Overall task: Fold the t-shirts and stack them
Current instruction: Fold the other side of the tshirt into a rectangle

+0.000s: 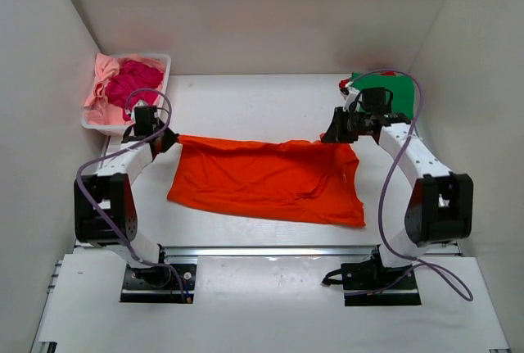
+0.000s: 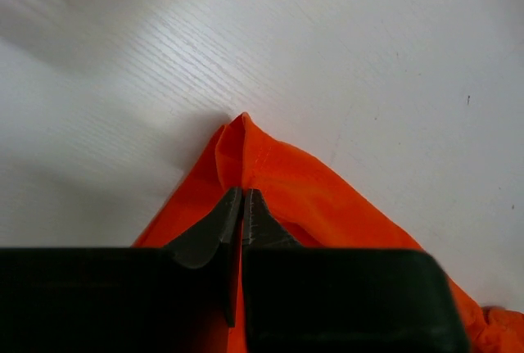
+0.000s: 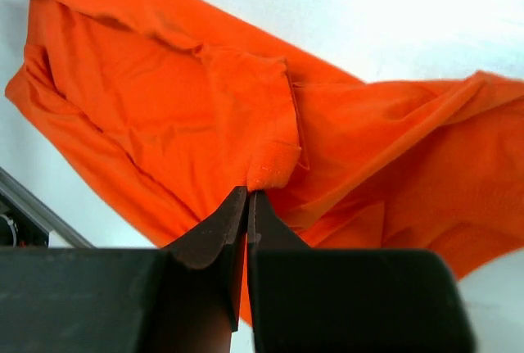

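You had the bright orange cloth t-shirt spread on the white table, its near hem lying flat towards the arm bases. Your left gripper was pinched tight on its far left corner, and your right gripper was clamped on a fold at its far right edge. Farther back, the white plastic basket held a magenta t-shirt and a light pink t-shirt. A green t-shirt lay far right.
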Controlling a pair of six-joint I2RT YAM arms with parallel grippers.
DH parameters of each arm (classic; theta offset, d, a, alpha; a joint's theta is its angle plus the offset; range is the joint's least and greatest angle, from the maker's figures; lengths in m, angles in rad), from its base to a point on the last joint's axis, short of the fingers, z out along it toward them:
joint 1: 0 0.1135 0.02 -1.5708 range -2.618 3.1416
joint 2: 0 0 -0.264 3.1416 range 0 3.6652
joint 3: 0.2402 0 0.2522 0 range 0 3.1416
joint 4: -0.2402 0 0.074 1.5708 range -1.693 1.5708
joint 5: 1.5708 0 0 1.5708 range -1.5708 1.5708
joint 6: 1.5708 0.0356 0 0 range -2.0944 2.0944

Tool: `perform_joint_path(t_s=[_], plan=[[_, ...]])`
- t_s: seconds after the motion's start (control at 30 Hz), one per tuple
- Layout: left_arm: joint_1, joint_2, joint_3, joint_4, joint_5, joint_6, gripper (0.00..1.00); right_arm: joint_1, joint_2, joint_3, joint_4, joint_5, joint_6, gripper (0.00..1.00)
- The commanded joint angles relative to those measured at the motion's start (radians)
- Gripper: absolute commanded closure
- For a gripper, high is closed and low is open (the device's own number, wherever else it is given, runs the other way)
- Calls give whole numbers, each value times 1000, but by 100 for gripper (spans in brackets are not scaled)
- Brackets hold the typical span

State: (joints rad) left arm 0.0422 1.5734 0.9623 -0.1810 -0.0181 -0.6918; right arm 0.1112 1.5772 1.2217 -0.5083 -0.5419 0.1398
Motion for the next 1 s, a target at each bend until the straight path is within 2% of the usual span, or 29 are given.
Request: perform_joint_path(t_s=[0.0, 0.4, 0.43, 0.57, 0.73, 0.97], plan=[[1, -99, -42, -26, -29, 5, 100, -1, -107, -62, 31, -4, 14, 100], [-28, -294, -235, -115, -147, 23, 100, 15, -391, -353, 40, -6, 66, 100], [-65, -303, -244, -127, -158, 23, 100, 13, -404, -373, 39, -7, 69, 100], [-93, -363, -289, -156, -201, 34, 100, 10, -457, -421, 24, -1, 69, 100], [-93, -394, -307, -187, -261, 41, 100, 2, -523, -482, 30, -12, 81, 100], [-65, -378, -274, -182, -273, 47, 100, 1, -554, -522, 43, -3, 86, 100]])
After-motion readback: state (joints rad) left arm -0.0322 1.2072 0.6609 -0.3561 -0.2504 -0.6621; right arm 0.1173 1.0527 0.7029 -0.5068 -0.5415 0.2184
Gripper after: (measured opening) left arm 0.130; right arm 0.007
